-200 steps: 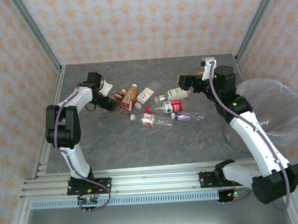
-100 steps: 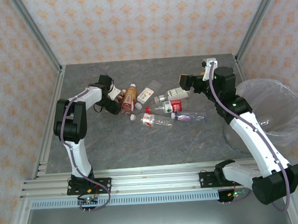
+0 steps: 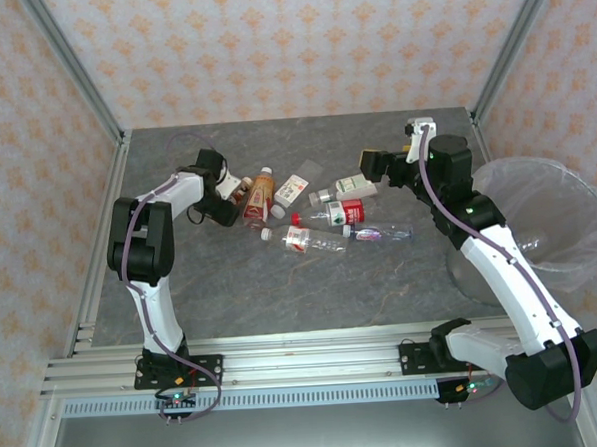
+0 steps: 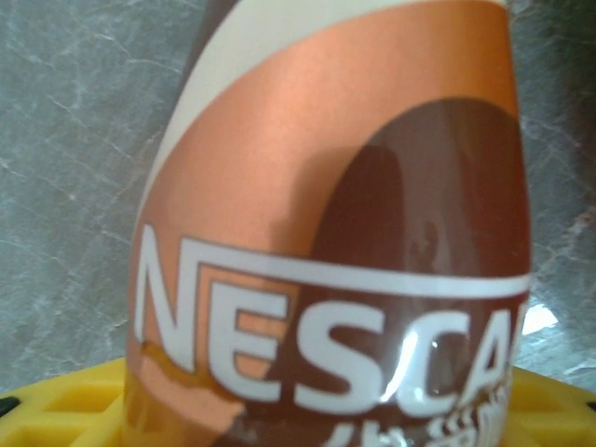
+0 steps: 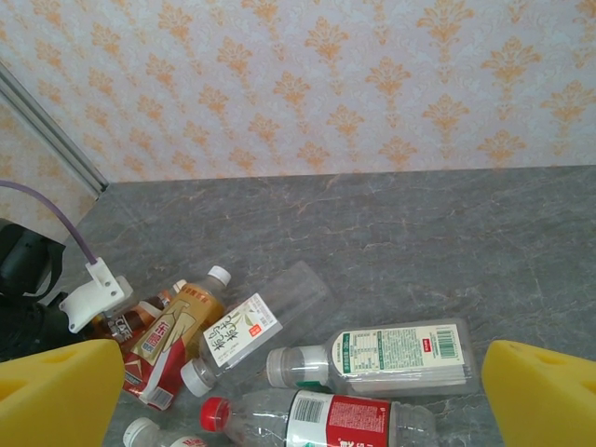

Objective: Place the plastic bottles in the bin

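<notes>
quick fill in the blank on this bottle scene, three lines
The bin stands to the ____ of the bottles.
The brown bottle close in the left wrist view carries ____ lettering.
The right end effector hangs above the bottles with its jaws ____.
Missing words: right; white; open.

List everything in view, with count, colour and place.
plastic bottles: about seven, mostly clear, with red, green, white or brown labels; lying clustered mid-table
bin: one, clear bag liner; right of the table
table: one, grey marble
walls: white with orange pattern; around the table
left gripper: one, yellow pads; at the brown-labelled bottle
right gripper: one, yellow pads, open; near the green-labelled bottle
</notes>
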Controlling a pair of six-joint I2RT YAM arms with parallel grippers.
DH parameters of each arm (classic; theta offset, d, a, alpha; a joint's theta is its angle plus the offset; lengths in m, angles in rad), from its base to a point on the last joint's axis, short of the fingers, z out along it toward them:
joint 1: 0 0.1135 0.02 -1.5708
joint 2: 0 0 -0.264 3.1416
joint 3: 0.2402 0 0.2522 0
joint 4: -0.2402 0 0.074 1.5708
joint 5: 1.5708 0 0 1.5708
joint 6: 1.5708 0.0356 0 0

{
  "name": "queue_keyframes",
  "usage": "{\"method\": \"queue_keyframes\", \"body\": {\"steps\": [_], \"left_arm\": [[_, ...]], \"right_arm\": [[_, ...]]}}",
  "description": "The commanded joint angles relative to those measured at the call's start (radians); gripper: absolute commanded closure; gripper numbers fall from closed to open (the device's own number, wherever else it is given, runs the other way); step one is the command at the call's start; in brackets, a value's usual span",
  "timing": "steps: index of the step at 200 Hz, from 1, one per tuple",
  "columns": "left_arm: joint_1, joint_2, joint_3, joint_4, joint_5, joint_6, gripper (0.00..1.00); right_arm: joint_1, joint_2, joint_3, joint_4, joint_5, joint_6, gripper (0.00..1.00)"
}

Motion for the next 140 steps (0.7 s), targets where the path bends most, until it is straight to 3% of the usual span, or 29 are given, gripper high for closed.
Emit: {"method": "queue_keyframes", "body": {"steps": [1,27,69,100,140], "left_arm": [[0.010,-0.057,-0.025,-0.004,0.051,-0.020,0.42],[0.014,-0.107,-0.049,0.023,0.043,-0.038,0.48],[0.019,-0.181,-0.087,0.084,0.026,-0.107,0.60],[0.018,-0.243,-0.138,0.159,0.009,-0.219,0.62],[0.001,-0.370,-0.251,0.255,-0.029,-0.363,0.64]], "right_arm": [[0.008,-0.026,-0.016,0.024,0.026,-0.013,0.01],[0.008,-0.037,-0.031,0.032,0.045,0.019,0.01],[0.007,-0.006,-0.007,-0.048,0.216,0.068,0.01],[0.008,-0.021,-0.055,-0.004,0.144,0.026,0.01],[0.008,-0.052,-0.124,0.110,0.143,0.044,0.01]]}}
